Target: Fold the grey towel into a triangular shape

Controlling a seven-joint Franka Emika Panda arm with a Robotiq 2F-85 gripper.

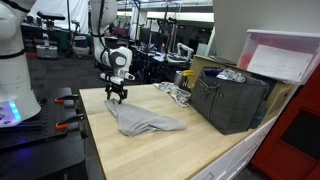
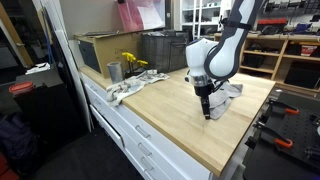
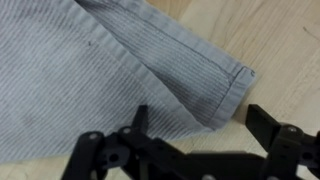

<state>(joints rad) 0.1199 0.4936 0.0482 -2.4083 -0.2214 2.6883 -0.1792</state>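
Note:
The grey towel [image 1: 143,121] lies crumpled and partly folded on the light wooden table [image 1: 170,150]. In an exterior view only a bit of it [image 2: 228,101] shows behind the arm. In the wrist view its ribbed, hemmed corner [image 3: 150,70] fills the upper left. My gripper [image 1: 117,96] hovers just above the towel's corner nearest the robot base, fingers pointing down; it also shows in an exterior view [image 2: 207,108]. In the wrist view the jaws [image 3: 200,125] are spread wide on either side of the corner, holding nothing.
A dark fabric bin [image 1: 230,100] stands on the table. A metal cup [image 2: 114,71], a yellow item [image 2: 133,62] and a light cloth [image 2: 130,88] lie near it. A cardboard box [image 2: 95,48] sits by the wall. Clamps [image 1: 68,98] sit on the black board beside the table.

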